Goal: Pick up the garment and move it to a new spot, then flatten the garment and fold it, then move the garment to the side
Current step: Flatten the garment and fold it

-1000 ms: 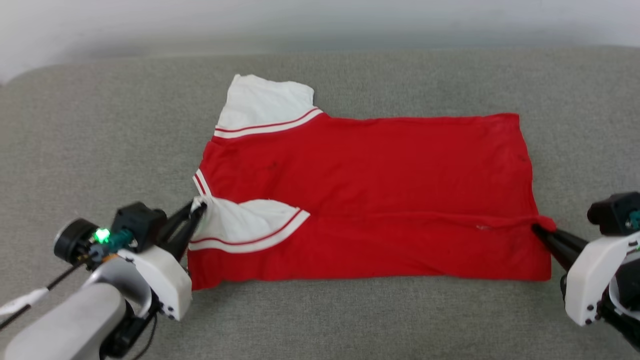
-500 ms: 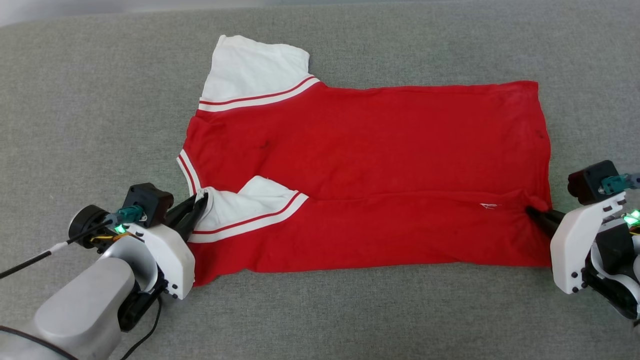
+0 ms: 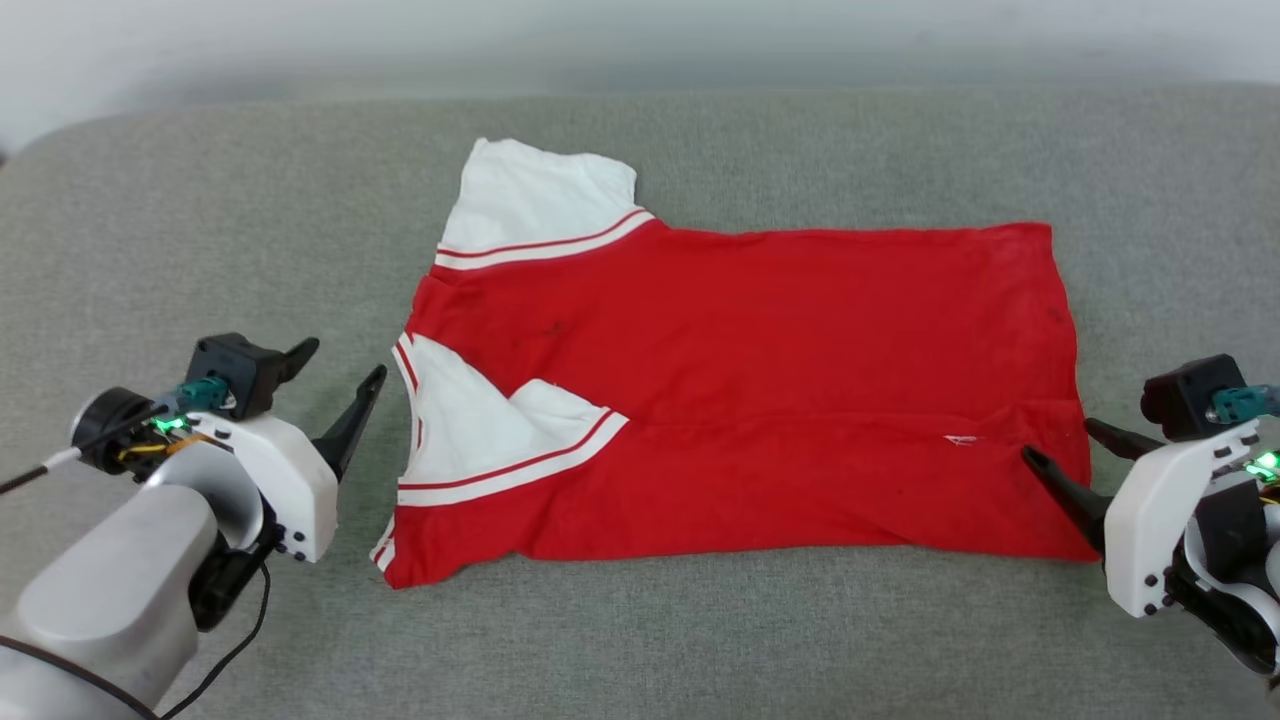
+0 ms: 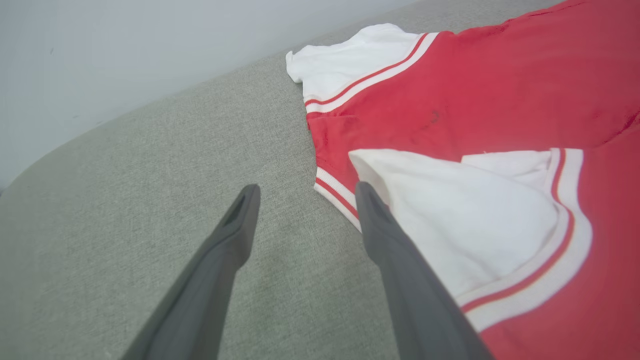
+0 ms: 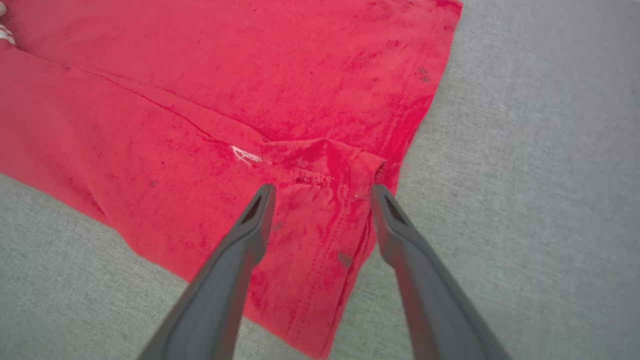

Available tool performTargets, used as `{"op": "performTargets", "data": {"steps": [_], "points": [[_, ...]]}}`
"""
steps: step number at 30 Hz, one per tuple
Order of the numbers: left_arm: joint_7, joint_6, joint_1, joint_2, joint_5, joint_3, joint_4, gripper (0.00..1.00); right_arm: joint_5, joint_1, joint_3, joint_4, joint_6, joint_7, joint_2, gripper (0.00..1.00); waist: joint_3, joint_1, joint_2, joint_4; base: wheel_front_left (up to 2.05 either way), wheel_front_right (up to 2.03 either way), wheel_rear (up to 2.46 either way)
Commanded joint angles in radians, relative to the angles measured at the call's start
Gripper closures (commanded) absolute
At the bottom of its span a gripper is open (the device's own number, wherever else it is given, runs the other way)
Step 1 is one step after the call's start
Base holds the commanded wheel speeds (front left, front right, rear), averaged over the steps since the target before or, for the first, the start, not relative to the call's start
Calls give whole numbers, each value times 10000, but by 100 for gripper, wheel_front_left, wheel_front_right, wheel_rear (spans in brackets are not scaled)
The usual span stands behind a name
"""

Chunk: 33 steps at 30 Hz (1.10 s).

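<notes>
Red shirt (image 3: 760, 400) is lying spread on grey fabric (image 3: 200, 230) in the head view, left claw (image 3: 344, 360) gaping beside its collar (image 3: 403, 360), right claw (image 3: 1061, 440) gaping at its hem (image 3: 1068, 330). Left wrist view: fingers (image 4: 225, 250) are standing apart by the collar. Right wrist view: fingers (image 5: 235, 250) are straddling the hem.

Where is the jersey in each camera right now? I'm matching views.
Head view: jersey spread across the centre.
Left wrist view: right half, white sleeves showing.
Right wrist view: upper left, hem beneath the right pincer.
Shared landmark: the grey cushion beneath it.
</notes>
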Motion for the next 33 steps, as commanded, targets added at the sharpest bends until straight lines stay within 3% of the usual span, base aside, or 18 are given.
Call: {"op": "performTargets", "data": {"steps": [1,3,8,18,25,33], "points": [[45,7,-33,13,20,-12,-85,0,-1,143,-44,-52,-4,-63,-53,0,-231,-1,0,84,0,0,0],[399,83,-277,454,62,14,-596,0,-53,365,-263,-417,-4,-126,-108,0,-473,-1,0,140,0,0,0],[1432,4,-361,858,-376,58,-1404,0,-171,643,-489,-846,-4,-39,-126,0,-665,-1,0,197,0,0,0],[5908,-199,-709,1532,-2308,-355,-3262,0,-367,922,-777,-1597,-4,405,27,0,-686,-1,0,196,0,0,0],[7990,-261,-901,1550,-3218,-733,-3391,0,-288,822,-610,-1805,-4,751,94,0,-525,-1,0,-19,0,0,0],[9239,-348,-935,1052,-3493,-1345,-2809,0,-112,539,-411,-1647,-4,986,144,0,-207,-1,0,-280,0,0,0]]}}
